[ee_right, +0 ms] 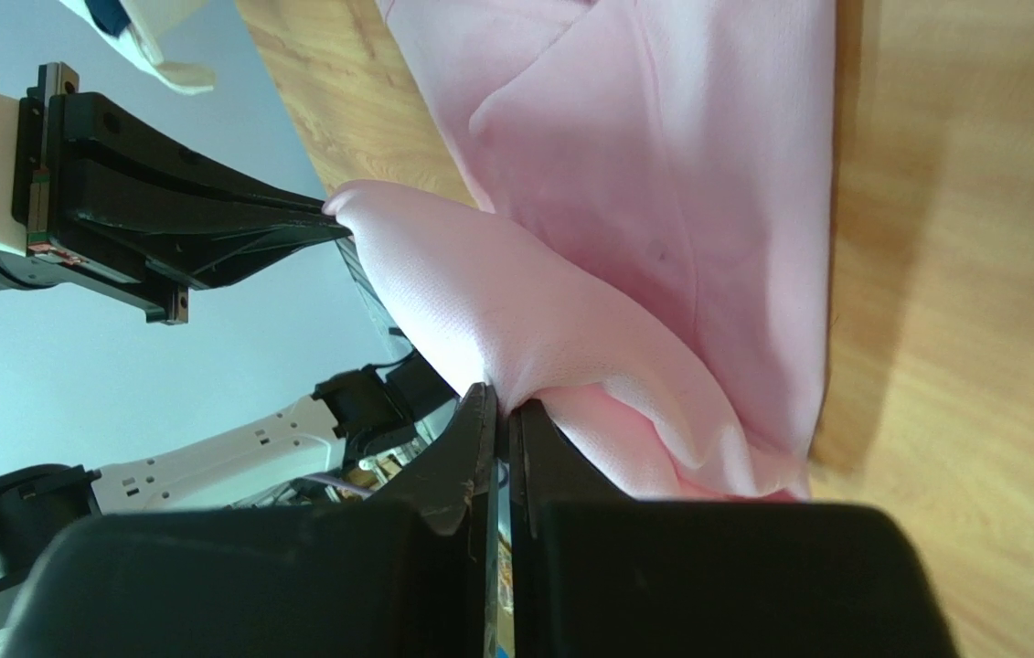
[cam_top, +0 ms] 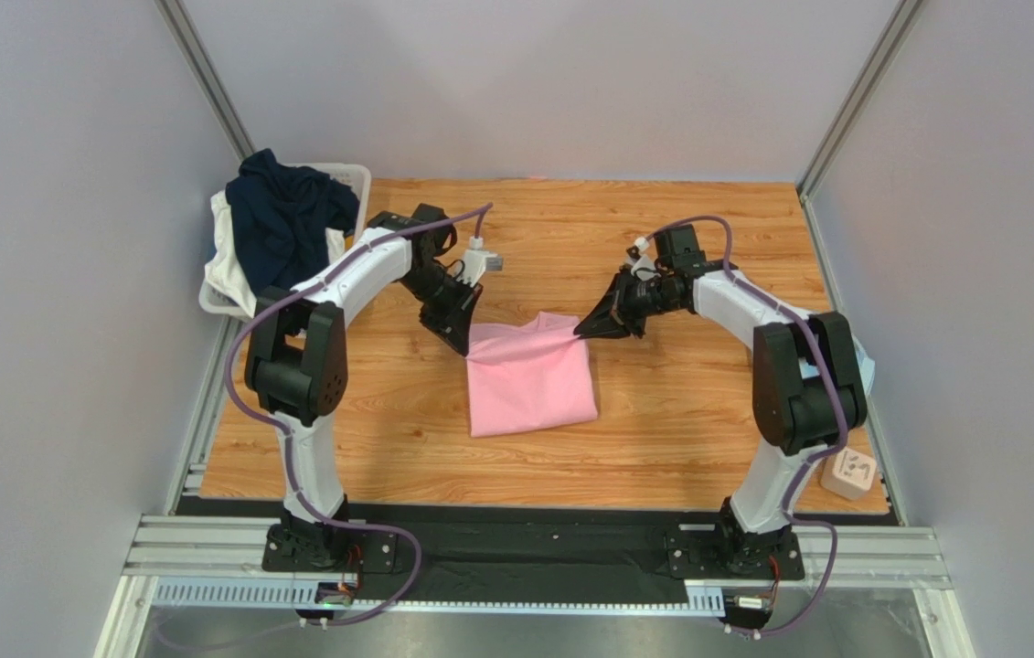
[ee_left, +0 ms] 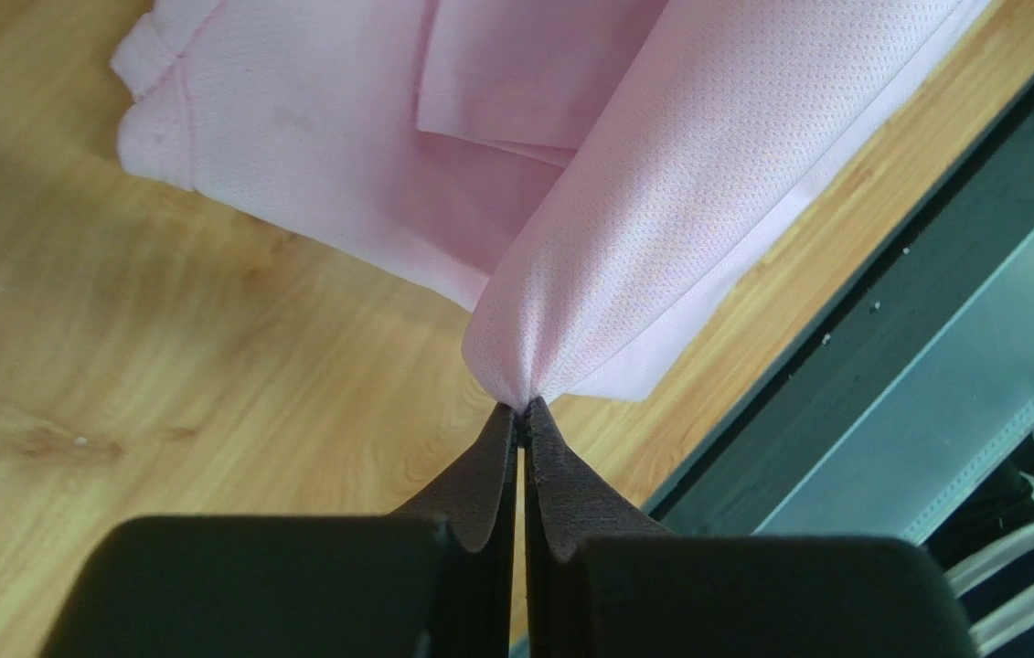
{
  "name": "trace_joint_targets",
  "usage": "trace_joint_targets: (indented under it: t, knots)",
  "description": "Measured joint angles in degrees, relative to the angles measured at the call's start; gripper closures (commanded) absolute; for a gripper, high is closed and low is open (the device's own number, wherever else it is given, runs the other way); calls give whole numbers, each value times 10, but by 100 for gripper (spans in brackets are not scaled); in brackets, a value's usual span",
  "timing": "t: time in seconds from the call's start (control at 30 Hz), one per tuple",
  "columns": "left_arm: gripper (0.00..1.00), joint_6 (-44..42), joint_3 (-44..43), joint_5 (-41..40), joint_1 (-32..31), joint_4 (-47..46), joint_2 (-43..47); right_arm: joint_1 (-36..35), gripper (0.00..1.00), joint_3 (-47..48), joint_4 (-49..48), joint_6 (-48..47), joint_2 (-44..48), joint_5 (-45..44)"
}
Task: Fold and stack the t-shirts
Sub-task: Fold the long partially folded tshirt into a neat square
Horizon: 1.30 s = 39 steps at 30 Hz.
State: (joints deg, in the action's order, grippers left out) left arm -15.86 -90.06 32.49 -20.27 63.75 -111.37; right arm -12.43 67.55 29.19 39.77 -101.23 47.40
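The left claw (ee_left: 525, 411) is seen closed tight on a pinched corner of the pink t-shirt (cam_top: 532, 377), with the fabric fanning out from between its tips. The right claw (ee_right: 502, 407) is likewise clamped shut on the shirt's other far corner — a fold of cloth is bunched at its tips. Both corners are held raised off the bench (cam_top: 701, 425), while the rest of the shirt lies folded on the wood in the middle, between the two arms. The navy t-shirt (cam_top: 286, 220) is heaped in the white basket (cam_top: 355, 174) at the far left — well apart from the pink one.
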Motion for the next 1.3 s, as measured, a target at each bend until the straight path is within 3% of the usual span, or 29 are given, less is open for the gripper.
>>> trace_joint_targets:
  t: [0.2,0.3,0.33,0.4,0.5,0.67,0.73,0.8,0.83,1.03,1.3]
  knots:
    - [97,0,-71,-2,10,-5,-89,10,100,47,-47,8,-98,12]
    - [82,1,-118,-9,10,-5,-144,11,100,71,-70,16,-151,17]
    - [72,3,-134,-12,10,-5,-160,11,100,79,-77,18,-168,17]
    - [66,5,-162,-19,10,-4,-187,13,100,89,-84,22,-191,17]
    - [56,12,-197,-34,11,-3,-210,14,93,109,-88,25,-220,20]
    - [55,19,-203,-52,19,-5,-203,19,75,140,-89,28,-243,22]
    - [55,20,-198,-61,25,-10,-189,22,51,148,-86,26,-246,21]
    - [55,20,-186,-74,33,-12,-163,25,33,160,-75,19,-246,14]
    - [55,21,-178,-79,38,-14,-145,27,30,167,-66,14,-246,7]
    - [55,25,-132,-88,67,-26,-25,45,33,191,-4,-18,-226,-46]
    - [55,41,-46,-38,96,-45,160,20,33,196,25,-28,-100,-61]
